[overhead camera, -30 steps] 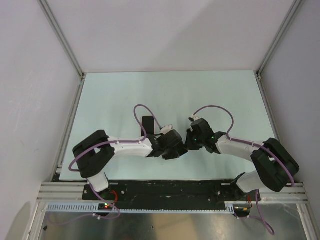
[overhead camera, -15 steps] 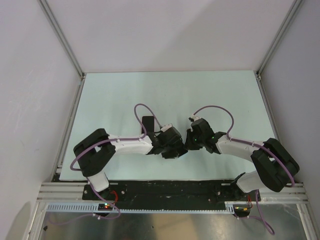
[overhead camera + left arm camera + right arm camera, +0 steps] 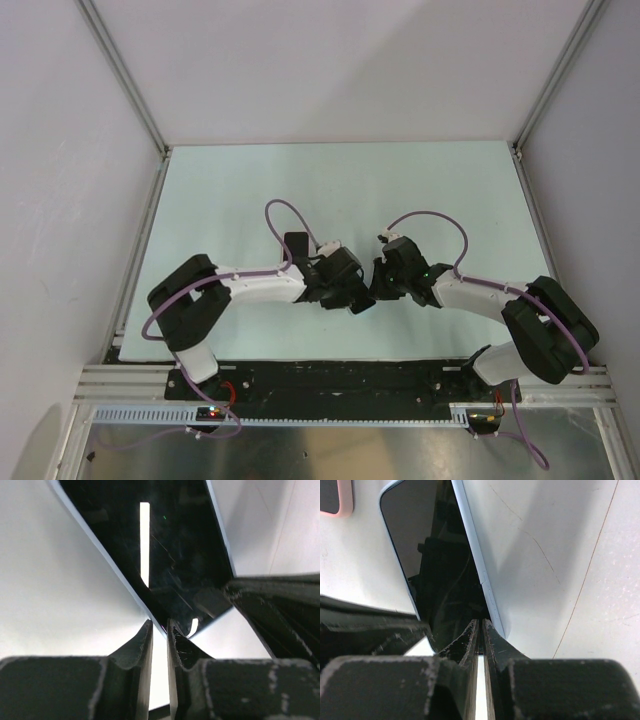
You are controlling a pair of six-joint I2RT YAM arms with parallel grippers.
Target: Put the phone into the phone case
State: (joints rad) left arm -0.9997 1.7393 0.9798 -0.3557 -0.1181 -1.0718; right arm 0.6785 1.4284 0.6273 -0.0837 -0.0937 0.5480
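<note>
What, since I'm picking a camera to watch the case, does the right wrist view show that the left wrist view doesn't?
Only the right wrist view shows a corner of the pink-rimmed phone case, at top left on the table. Only the left wrist view shows a bright light strip reflected in the screen. Both show the dark-screened phone, its edge apparently pinched by that camera's own claw, the right claw or the left claw, with the other arm's black body alongside.

Phone (image 3: 175,545): dark glossy screen, pale blue rim, seen lying diagonally over the white table (image 3: 60,580). Its lower corner is pinched between the nearly closed fingers of the left gripper (image 3: 160,628). A black part (image 3: 272,612), apparently other hardware, is seen against its right corner.
</note>
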